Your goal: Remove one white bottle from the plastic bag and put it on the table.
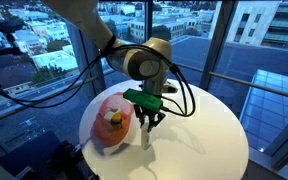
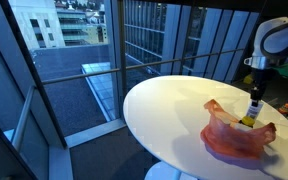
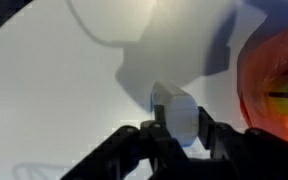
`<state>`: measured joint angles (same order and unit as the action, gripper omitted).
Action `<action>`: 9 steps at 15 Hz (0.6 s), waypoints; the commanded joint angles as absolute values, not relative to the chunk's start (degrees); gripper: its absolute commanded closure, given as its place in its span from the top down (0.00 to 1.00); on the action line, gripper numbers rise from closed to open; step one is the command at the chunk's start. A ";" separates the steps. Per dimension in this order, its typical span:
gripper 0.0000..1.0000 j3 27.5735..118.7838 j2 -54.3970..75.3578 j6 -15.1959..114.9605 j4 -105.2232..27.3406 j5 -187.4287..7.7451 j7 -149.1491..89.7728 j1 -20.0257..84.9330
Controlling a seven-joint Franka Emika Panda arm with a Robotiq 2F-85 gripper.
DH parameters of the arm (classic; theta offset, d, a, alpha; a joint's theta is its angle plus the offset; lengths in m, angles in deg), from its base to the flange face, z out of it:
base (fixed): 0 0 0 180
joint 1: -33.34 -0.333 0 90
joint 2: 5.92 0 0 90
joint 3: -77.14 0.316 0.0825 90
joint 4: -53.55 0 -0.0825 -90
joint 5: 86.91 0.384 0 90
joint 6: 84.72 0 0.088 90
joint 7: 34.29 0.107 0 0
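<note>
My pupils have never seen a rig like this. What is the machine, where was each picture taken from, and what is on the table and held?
It is one robot arm ending in a two-fingered gripper. Two pictures come from cameras standing outside the robot, at different places; the third from a camera on its wrist. On the round white table lies a reddish plastic bag with something yellow inside. The gripper is shut on a white bottle, just beside the bag; whether it touches the table is unclear.

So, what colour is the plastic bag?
Plastic bag: translucent red, clearest in an exterior view.
</note>
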<state>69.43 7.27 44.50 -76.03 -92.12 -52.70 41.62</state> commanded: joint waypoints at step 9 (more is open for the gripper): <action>0.99 72.03 1.91 41.43 -77.74 -89.94 -55.42 41.80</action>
